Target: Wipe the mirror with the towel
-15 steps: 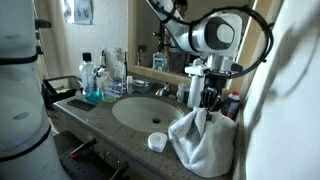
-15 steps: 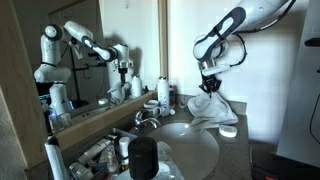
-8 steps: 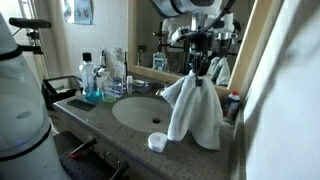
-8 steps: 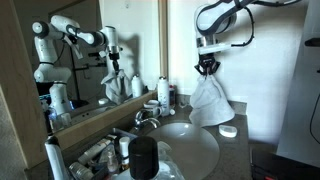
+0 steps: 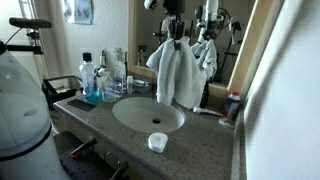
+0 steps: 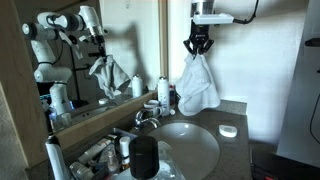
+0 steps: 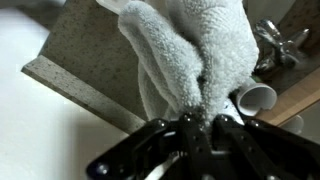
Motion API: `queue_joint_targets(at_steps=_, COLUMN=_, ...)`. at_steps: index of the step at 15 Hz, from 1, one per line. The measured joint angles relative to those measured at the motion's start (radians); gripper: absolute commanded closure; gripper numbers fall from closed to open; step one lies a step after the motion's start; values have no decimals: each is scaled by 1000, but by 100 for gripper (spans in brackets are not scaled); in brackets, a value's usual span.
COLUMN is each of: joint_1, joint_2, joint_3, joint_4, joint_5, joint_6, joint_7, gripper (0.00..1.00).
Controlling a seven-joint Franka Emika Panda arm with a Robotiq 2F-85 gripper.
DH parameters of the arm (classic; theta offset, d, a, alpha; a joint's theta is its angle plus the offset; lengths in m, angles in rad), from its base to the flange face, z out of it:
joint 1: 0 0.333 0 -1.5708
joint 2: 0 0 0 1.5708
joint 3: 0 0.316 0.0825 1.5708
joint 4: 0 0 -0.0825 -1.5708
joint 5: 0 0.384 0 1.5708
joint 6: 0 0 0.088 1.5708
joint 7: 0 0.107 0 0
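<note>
Where the gripper (image 6: 197,47) pinches it, the pale towel (image 6: 197,86) droops.

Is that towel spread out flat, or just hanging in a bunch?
Hanging in a bunch. The gripper pinches the towel at its top, and the cloth droops in loose folds above the counter.
</note>
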Motion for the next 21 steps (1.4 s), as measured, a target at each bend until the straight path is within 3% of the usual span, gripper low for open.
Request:
queue_joint_targets(at_steps=4, joint_1=48, joint_2=-29, joint_3=60, joint_4=55, joint_5=10, joint_6=34, joint_7=-33, gripper=92)
queue_joint_targets(at_steps=9, joint_1=79, joint_2=-23, joint_3=142, joint_4=117, joint_5=-23, joint_6=210, joint_7=-72, gripper=92)
queue_joint_targets(at_steps=17, joint_1=72, joint_2=-7, joint_3=210, joint_4=75, joint_5=-133, joint_6=724, joint_7=-66, gripper=94)
queue_joint_targets(at_steps=21, joint_1=-8, joint_2=32, joint_3=249, joint_4=56, joint_5=-225, joint_6=1007, joint_7=2, gripper=95)
